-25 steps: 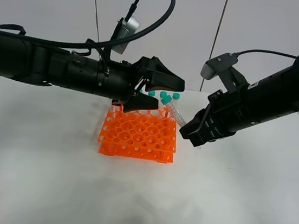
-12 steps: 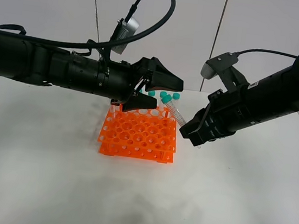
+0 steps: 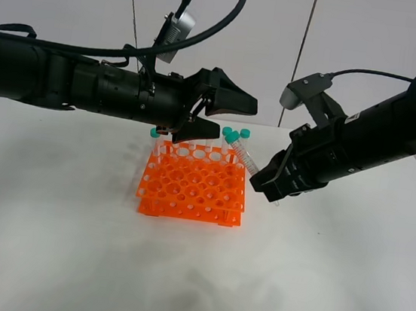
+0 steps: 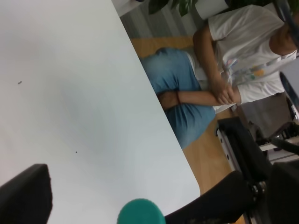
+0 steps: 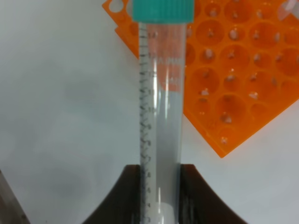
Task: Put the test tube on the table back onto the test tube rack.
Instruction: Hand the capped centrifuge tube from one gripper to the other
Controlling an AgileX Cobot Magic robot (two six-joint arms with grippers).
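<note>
Right hand clamps the tube, tilted cap-first; you could strike other tubes in the rack. Left hand open.

Black arms, black left pincer, looping cable

Teal-capped test tube tilts aloft beside the orange test tube rack.
</note>
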